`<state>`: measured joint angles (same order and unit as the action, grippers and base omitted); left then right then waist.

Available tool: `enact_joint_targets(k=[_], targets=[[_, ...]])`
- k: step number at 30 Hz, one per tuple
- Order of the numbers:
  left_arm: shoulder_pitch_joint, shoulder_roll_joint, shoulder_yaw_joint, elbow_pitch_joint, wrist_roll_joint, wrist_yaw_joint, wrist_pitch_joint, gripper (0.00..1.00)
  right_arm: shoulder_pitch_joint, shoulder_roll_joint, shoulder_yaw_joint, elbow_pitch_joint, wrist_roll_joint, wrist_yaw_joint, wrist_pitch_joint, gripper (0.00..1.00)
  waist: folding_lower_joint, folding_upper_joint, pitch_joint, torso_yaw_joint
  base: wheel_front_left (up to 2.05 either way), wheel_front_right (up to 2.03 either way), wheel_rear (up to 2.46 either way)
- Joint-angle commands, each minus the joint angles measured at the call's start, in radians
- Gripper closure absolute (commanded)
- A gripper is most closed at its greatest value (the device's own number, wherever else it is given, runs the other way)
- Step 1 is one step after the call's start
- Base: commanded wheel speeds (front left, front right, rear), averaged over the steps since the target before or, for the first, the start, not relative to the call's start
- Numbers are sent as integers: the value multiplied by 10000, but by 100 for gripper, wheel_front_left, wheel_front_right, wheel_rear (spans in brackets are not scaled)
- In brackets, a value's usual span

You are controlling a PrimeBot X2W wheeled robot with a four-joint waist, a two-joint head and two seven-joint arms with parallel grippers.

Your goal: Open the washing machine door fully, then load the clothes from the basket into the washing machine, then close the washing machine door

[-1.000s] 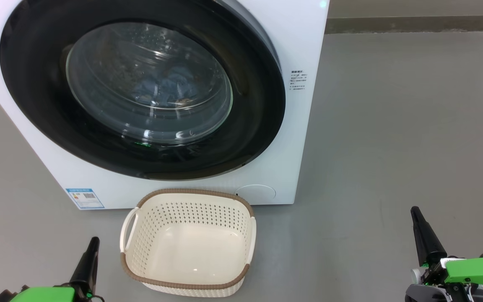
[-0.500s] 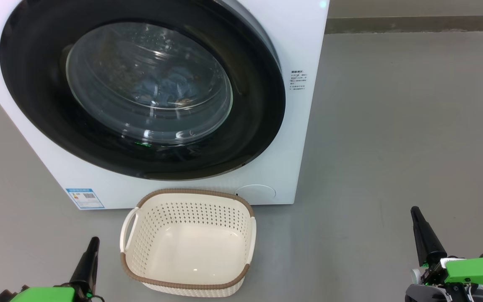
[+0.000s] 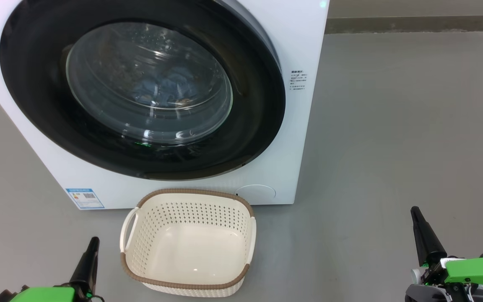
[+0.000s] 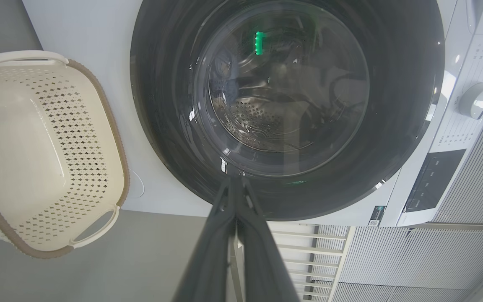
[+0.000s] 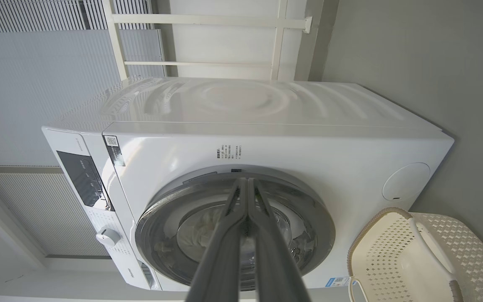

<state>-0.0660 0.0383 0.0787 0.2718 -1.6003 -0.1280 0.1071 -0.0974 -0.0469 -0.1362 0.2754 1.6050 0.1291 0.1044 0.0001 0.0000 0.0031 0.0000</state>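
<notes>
Washing machine (image 3: 302,138): big white box w/ smooth glossy panels, standing on matte grey floor (image 3: 392,126), toward the far-left part in head view. Washing machine door (image 3: 141,90) is round w/ a wide glossy black rim and a bulging clear glass bowl at centre; it lies flat against the front, closed. Thru the glass: crumpled blue clothes (image 3: 166,89) low in the drum (image 4: 254,119), which is steel w/ rows of small holes. Small blue label sticker (image 3: 84,198) at machine's lower-left front corner; round flush cover (image 3: 255,192) at lower right. Basket (image 3: 193,191) sits on the floor just in front of the machine's base, near it but apart. It's cream-white plastic, a rounded rectangle, walls pierced w/ small diamond holes, brown woven-look rim, loop handle each side, smooth shiny bottom in plain view. L claw (image 3: 94,241) is at near left, just beside the basket, not touching; its two long dark tapered fingers are pressed together to a point, nothing between them. R claw (image 3: 413,211) is well apart at near right over the floor, fingers likewise closed tight, holding nothing. Wrist views: each finger pair meets at the tips, aimed at the door. White round knob (image 4: 478,100) and dark flat control panel (image 4: 434,180) sit along the machine's top strip.
</notes>
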Motion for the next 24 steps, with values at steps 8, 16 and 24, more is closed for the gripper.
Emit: enact_joint_targets(k=[8,16,24], targets=[[-419,126,354,-270,-81,-27,63,100,-106,-33,223,-307,35,16,89,100,0,0,0,0,0,0,0],[-420,125,355,-270,-80,-27,64,100,-106,-33,223,-307,35,16,89,100,0,0,0,0,0,0,0],[-420,124,356,-270,-79,-27,65,100,-106,-33,224,-307,35,16,89,100,0,0,0,0,0,0,0]])
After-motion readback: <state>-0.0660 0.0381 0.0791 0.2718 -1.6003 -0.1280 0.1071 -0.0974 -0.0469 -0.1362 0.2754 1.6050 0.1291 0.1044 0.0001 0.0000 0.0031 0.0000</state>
